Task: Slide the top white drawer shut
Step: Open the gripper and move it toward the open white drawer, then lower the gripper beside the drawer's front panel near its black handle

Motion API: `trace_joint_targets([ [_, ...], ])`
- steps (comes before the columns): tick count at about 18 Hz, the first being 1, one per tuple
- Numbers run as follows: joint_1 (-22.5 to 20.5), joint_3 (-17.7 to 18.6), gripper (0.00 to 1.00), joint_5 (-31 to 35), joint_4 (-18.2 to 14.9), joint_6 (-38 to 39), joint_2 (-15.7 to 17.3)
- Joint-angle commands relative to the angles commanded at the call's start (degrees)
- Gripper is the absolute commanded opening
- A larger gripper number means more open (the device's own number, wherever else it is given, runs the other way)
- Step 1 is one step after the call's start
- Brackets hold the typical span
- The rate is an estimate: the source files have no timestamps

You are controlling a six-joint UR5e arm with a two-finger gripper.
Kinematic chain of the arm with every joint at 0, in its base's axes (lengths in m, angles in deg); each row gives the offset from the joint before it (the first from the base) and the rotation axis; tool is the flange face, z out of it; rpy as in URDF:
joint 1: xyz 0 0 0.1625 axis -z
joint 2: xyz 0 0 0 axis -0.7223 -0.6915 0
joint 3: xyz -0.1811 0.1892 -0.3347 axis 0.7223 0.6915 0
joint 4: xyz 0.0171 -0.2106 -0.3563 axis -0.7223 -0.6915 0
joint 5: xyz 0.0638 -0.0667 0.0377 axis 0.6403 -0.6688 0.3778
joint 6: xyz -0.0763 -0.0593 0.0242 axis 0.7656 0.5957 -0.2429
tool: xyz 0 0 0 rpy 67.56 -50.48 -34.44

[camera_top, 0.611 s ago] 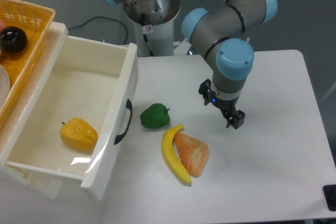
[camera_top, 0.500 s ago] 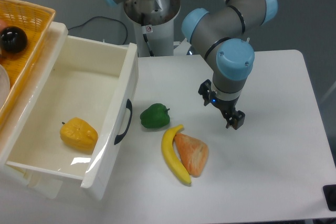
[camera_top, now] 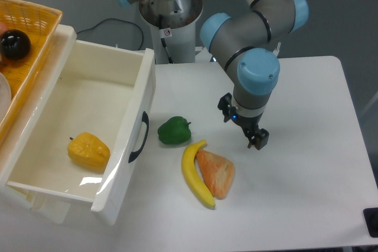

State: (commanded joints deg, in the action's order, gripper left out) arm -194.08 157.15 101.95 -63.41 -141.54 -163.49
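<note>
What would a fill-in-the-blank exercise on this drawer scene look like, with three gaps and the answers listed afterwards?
1. The top white drawer stands ____, with a yellow toy fruit inside it.
2. The banana lies touching the ____ toy food piece.
3. The item on the table nearest the drawer's black handle is the ____ pepper.
The gripper hangs above the table.

Answers: open; orange; green

One white drawer pulled open, one yellow fruit inside it — on the table, one green pepper, one banana, one orange wedge, one black ball in one basket
</note>
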Motion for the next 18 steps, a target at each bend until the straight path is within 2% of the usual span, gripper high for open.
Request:
trace_joint_targets([
  [5,-0.09,-0.61,1.0,-0.7,-0.08,6.49,-0.09],
  [7,-0.79,-1.05,1.0,-4.55,-0.08,9.21,-0.17],
  [10,-1.76,-1.49,0.66,-9.14,-0.08,13.08,0.09],
  [12,-1.5,-1.49,0.5,-9.4,-0.08,14.93,0.18],
  [13,-1.23,-1.49,0.43,-9.49,-0.08,16.07,0.26],
  [16,0.61,-1.49,0.35,-11.16,-0.26,20.29,0.35],
  [18,1.93,-1.23,0.21,-11.34,-0.35,22.49,0.53],
])
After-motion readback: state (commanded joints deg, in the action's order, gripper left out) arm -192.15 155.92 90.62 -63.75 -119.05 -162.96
